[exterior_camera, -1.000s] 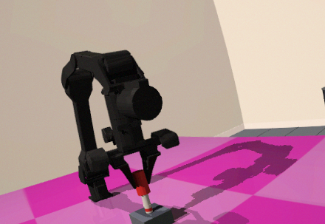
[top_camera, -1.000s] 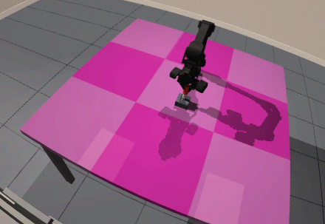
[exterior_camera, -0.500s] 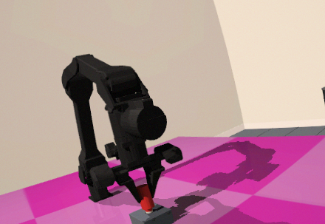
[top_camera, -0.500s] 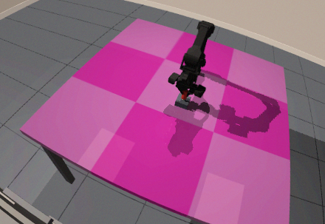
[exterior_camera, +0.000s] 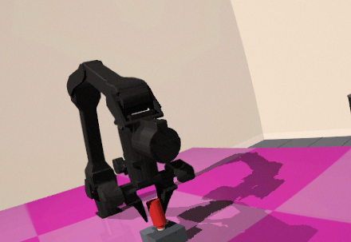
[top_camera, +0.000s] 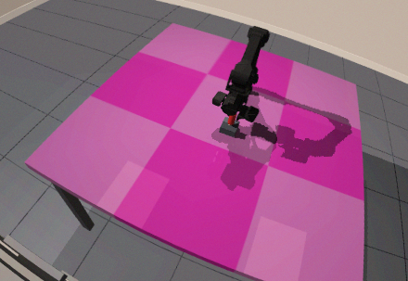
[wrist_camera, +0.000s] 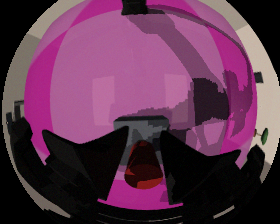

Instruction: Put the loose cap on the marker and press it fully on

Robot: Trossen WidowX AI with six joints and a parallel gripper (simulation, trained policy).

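Note:
The red cap [top_camera: 231,120] [exterior_camera: 157,214] [wrist_camera: 144,175] sits over the marker, low above the grey holder block [top_camera: 228,129] [exterior_camera: 167,236] [wrist_camera: 142,124]. It leans slightly in the exterior view. Only a thin pale band of the marker [exterior_camera: 160,229] shows between cap and block; the rest is hidden. Whether the cap is fully on cannot be told. My gripper [exterior_camera: 155,216] [wrist_camera: 145,131] is open, pointing down with one finger on each side of the cap. Gaps show between the fingers and the cap in the wrist view.
The pink checkered table [top_camera: 185,196] [exterior_camera: 319,184] carries the block and the arm's base. The arm's shadow falls beside the block. A small green object [wrist_camera: 264,135] shows at the far right of the wrist view.

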